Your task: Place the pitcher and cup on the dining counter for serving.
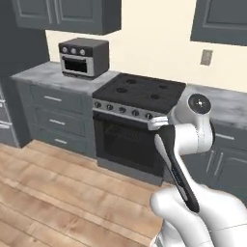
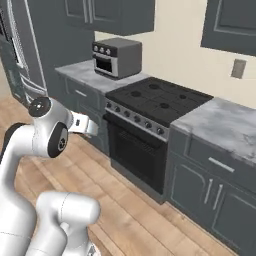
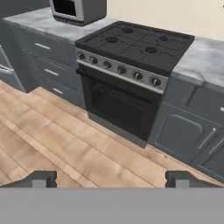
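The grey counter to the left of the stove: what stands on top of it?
On the grey counter stands a dark toaster oven with knobs and a glass door, against the beige wall. What is inside it cannot be made out, and the drawers below are shut.

Glossy white rounded arm (image 1: 193,140), dark joint bands, round grey cap.

No legible text, labels or numbers on anything here.

The toaster oven (image 3: 78,9) is cut off by the hand view's top edge (just its lower part shows); the arm (image 1: 185,144) hides part of the stove's (image 1: 137,96) front.
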Available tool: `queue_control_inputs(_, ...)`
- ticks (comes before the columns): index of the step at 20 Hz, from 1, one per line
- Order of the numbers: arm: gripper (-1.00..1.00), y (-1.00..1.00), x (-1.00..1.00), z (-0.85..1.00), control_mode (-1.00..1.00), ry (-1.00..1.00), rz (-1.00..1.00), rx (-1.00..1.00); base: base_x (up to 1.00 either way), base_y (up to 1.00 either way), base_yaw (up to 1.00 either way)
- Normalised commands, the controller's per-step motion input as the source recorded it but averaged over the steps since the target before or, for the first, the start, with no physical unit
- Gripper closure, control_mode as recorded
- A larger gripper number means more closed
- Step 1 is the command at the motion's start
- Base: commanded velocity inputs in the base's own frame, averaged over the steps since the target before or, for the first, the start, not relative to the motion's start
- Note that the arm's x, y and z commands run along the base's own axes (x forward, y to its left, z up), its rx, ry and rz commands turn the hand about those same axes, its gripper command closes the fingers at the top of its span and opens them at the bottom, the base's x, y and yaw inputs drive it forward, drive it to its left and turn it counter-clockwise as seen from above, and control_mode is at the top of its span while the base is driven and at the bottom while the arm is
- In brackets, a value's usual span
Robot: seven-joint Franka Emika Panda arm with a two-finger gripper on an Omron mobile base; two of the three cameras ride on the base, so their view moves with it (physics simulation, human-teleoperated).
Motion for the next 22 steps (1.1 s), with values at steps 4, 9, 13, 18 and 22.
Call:
queue_control_inputs(4, -1.0, 0.0, 0.0, 0.0, 1.0, 0.0, 0.0, 0.0, 0.39, -0.18, -0.69)
queue_control_inputs(9, -1.0, 0.0, 0.0, 0.0, 1.0, 0.0, 0.0, 0.0, 0.37, -0.28, -0.67)
queue_control_inputs(13, -1.0, 0.0, 0.0, 0.0, 1.0, 0.0, 0.0, 0.0, 0.34, -0.29, -0.63)
queue_control_inputs(18, -1.0, 0.0, 0.0, 0.0, 1.0, 0.0, 0.0, 0.0, 0.27, -0.24, -0.66)
queue_control_inputs(22, -1.0, 0.0, 0.0, 0.0, 1.0, 0.0, 0.0, 0.0, 0.14, -0.4, -0.65)
